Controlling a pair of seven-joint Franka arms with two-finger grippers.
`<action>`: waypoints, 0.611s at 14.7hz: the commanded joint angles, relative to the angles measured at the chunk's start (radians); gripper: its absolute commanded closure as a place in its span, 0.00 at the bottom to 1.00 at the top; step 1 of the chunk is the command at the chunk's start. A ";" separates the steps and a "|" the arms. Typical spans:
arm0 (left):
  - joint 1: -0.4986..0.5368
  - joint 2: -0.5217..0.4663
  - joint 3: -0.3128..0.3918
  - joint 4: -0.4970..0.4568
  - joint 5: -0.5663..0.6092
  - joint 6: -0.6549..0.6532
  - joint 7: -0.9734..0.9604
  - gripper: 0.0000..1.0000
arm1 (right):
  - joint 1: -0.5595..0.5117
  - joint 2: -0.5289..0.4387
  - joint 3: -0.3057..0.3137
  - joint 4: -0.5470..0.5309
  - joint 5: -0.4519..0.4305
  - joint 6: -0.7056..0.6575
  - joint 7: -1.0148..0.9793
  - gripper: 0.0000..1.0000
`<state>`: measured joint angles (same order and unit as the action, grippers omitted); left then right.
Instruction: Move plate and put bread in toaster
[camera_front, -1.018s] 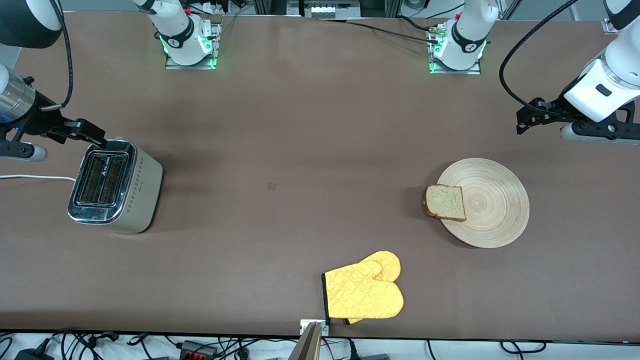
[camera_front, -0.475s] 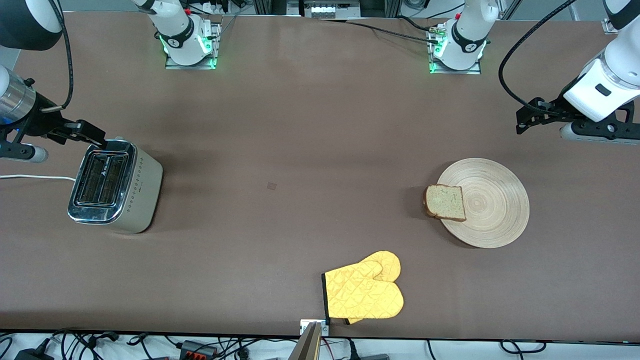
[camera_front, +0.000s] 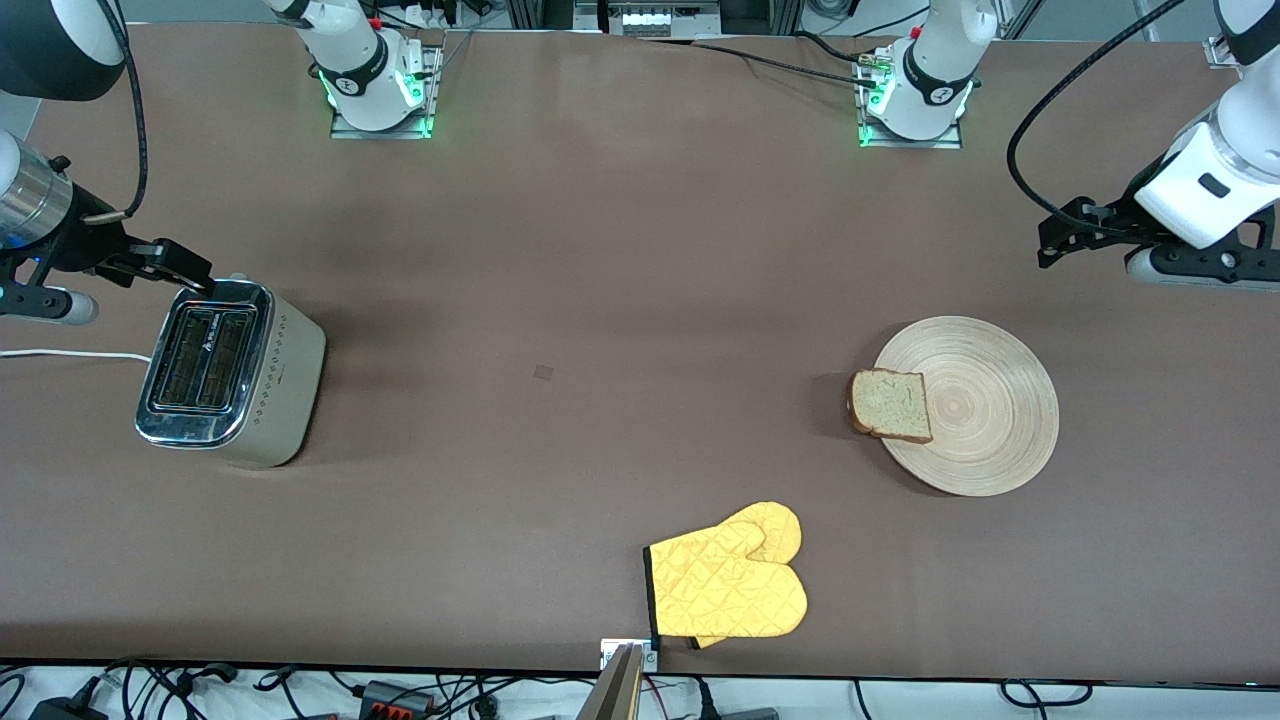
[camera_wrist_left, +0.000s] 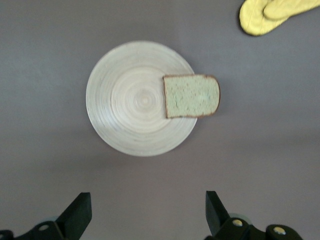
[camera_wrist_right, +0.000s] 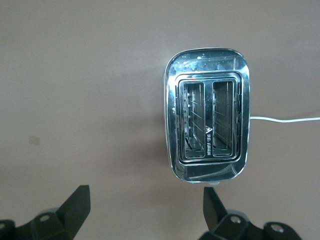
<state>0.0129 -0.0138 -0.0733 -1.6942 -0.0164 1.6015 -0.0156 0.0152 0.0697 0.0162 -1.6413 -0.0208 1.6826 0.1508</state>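
Front view first, starting at the right arm's end of the table: the right gripper (camera_front: 185, 272) hangs in the air over the top edge of the toaster (camera_front: 228, 371), at the toaster's end that lies farther from the front camera. From its own wrist view the two black fingers (camera_wrist_right: 75, 206) stand wide apart with nothing between them, and the toaster (camera_wrist_right: 207, 128) sits below with both slots empty, chrome top shining, white cord (camera_wrist_right: 285, 119) trailing off its side. On the table that cord (camera_front: 70, 354) runs away toward the right arm's end.

Moving along to the middle, a yellow oven mitt (camera_front: 728, 583) lies flat close to the table edge nearest the front camera, well apart from everything else.

Next comes the bread (camera_front: 890, 404), one slice lying flat on the rim of the plate (camera_front: 985, 405), at the side that faces the toaster, with its crust edge hanging just past the rim. The wooden plate rests on the brown table (camera_front: 600, 250), toward the left arm's end.

Now the left gripper (camera_front: 1050, 243): it is up in the air over bare table near the plate. Its wrist view looks straight down on plate (camera_wrist_left: 130, 107) and bread (camera_wrist_left: 191, 96), a corner of the mitt (camera_wrist_left: 270, 15) showing too, and its fingers (camera_wrist_left: 80, 212) are spread wide, holding nothing.
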 joint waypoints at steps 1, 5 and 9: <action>0.024 0.040 0.000 0.057 -0.033 -0.138 0.005 0.00 | -0.006 0.007 0.001 0.023 0.016 -0.020 -0.013 0.00; 0.033 0.075 0.000 0.085 -0.023 -0.181 0.009 0.00 | -0.006 0.007 -0.001 0.023 0.016 -0.027 -0.013 0.00; 0.071 0.165 0.000 0.146 -0.034 -0.183 0.013 0.00 | -0.003 0.007 0.001 0.023 0.018 -0.030 -0.013 0.00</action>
<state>0.0561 0.0822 -0.0711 -1.6299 -0.0303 1.4474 -0.0150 0.0146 0.0698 0.0152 -1.6410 -0.0206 1.6735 0.1508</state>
